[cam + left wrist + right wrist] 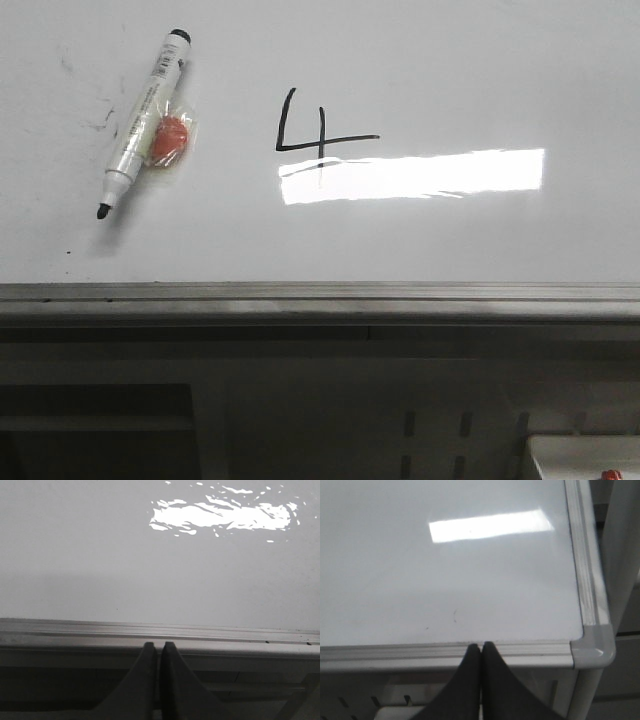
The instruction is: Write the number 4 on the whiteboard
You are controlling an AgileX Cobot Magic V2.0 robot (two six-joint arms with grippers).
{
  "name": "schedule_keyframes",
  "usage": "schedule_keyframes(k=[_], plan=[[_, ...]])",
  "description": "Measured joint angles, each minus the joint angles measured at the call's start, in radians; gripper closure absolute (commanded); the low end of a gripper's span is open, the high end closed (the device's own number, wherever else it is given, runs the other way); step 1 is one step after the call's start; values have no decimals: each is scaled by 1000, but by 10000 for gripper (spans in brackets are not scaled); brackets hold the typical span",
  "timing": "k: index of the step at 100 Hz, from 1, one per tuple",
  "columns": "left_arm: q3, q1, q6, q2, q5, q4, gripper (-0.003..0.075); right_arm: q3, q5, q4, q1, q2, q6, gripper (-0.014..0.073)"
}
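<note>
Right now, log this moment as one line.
number 4 drawn on whiteboard | marker lying uncapped, left of it | left gripper shut, empty | right gripper shut, empty

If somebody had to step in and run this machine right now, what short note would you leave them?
Left gripper: shut, holding nothing, sitting at the near edge strip of the whiteboard.
Right gripper: shut, empty, at the near edge by the board's right corner.
The number 4 is drawn on the board, its vertical stroke dipping into the bright glare.
The marker lies uncapped on the board left of the 4, tip toward the near edge, with a small orange thing beside it.
Done: the 4 looks complete and the marker is put down.
Left: seemingly nothing, except perhaps capping the marker.
</note>
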Motion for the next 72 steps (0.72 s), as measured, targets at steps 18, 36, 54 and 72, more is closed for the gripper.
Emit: schedule_keyframes(k=[18,36,54,72], plan=[[0,0,0,0,0,0,741,0,46,0,0,0,1,658],[0,0,0,0,0,0,741,0,46,0,0,0,2,658],[0,0,0,0,0,0,741,0,46,0,0,0,2,658],[0,0,0,0,0,0,741,0,46,0,0,0,2,658]])
